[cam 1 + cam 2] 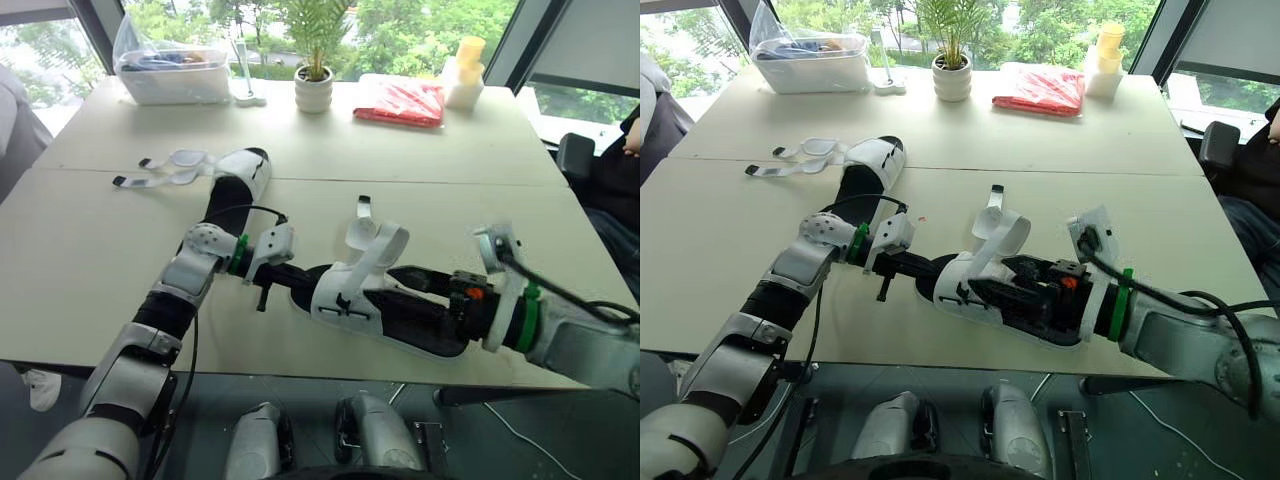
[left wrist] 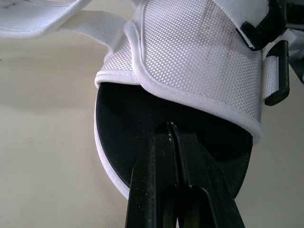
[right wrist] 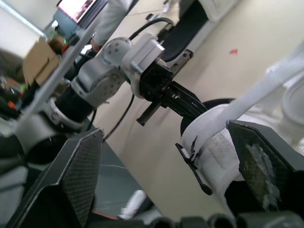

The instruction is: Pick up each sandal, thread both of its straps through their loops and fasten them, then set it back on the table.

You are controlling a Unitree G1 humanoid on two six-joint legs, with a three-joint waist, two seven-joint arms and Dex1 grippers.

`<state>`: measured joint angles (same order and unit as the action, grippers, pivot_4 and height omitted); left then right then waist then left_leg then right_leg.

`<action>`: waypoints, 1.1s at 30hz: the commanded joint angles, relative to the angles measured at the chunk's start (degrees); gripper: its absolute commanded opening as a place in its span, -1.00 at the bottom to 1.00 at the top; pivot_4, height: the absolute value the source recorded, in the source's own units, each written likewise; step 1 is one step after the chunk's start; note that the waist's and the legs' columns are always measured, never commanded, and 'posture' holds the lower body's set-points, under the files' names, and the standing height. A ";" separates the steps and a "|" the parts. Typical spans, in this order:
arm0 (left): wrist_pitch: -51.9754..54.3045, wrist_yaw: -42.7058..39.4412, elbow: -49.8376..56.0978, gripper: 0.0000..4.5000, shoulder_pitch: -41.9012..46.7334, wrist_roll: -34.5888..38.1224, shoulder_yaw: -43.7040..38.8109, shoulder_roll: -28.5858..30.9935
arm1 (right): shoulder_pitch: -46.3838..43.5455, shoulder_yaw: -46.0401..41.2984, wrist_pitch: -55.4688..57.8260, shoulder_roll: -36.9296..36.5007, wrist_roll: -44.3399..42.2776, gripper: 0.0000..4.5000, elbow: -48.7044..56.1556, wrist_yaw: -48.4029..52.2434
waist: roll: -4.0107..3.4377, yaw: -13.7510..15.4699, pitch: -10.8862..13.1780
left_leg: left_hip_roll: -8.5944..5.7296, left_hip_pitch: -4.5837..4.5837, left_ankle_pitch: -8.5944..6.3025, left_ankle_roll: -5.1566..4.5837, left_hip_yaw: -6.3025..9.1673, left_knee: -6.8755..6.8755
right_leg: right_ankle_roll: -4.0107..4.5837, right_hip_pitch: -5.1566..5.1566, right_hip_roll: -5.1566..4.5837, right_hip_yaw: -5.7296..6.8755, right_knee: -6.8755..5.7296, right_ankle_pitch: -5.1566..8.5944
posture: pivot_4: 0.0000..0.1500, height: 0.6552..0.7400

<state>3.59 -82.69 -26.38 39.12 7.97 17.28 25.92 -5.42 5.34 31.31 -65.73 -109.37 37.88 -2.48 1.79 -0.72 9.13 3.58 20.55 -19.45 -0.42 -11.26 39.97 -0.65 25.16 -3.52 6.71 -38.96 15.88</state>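
A white mesh sandal with a black insole [image 1: 350,295] lies near the table's front edge, between my two grippers. One of its straps [image 1: 375,240] arcs up and over, with its end at the buckle loop on the near side. My left gripper [image 1: 300,278] is shut, and its fingertips [image 2: 171,137] rest on the insole at the toe opening, just short of the mesh upper [image 2: 204,61]. My right gripper [image 1: 430,290] is at the heel end, its fingers [image 3: 76,180] spread wide and open. A second sandal [image 1: 240,175] lies farther back on the left, behind my left arm, with its straps [image 1: 165,170] undone and spread flat.
Along the far edge stand a clear plastic bin [image 1: 170,75], a potted plant [image 1: 315,85], a red packet [image 1: 400,102] and a stack of yellow and white cups [image 1: 465,75]. A person [image 1: 628,140] sits at the right edge. The table's front edge [image 1: 300,365] runs just below the near sandal.
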 commanded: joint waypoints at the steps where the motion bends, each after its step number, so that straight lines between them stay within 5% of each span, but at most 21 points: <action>1: -0.37 -0.25 -0.33 -1.00 0.02 -1.23 0.87 0.21 | -4.39 2.62 4.05 5.51 -3.63 0.99 -3.45 -5.55 | 0.00 -0.07 0.00 | 0.00 0.01 0.00 0.00 0.00 0.00 | 0.00 0.00 0.00 0.00 0.01 0.00 | 1.00 0.71; 10: -0.28 0.37 -0.36 -1.00 0.14 -1.26 0.63 0.17 | -12.22 5.81 13.07 20.78 -3.57 0.99 -17.26 -14.82 | -0.05 -0.12 -0.04 | 0.00 0.04 0.00 0.00 0.01 0.00 | -0.01 0.00 0.00 0.02 0.00 -0.01 | 1.00 0.71; 20: 0.66 0.73 0.83 -1.00 -0.54 -0.98 0.34 0.74 | -13.79 2.96 21.10 20.54 9.02 -0.96 -14.68 -4.44 | -0.05 -0.12 -0.04 | 0.00 0.05 0.00 0.00 0.02 -0.01 | -0.02 0.01 0.00 0.03 -0.01 0.00 | 1.00 0.71; 33: 0.48 1.35 1.29 -1.00 -0.97 -1.05 0.38 0.50 | -18.77 -0.39 31.77 16.74 2.33 -0.96 -22.52 2.15 | -0.06 -0.11 -0.03 | 0.00 0.09 0.00 0.00 0.04 -0.02 | -0.02 0.05 -0.01 0.06 0.00 -0.01 | 1.00 0.71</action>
<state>3.62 -81.97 -25.77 38.80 7.96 17.22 26.03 -23.45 5.45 62.26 -48.72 -104.83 15.14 -1.07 1.73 -0.83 9.11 3.58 20.64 -19.45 -0.42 -11.22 39.95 -0.67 25.21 -3.53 6.77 -38.97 15.87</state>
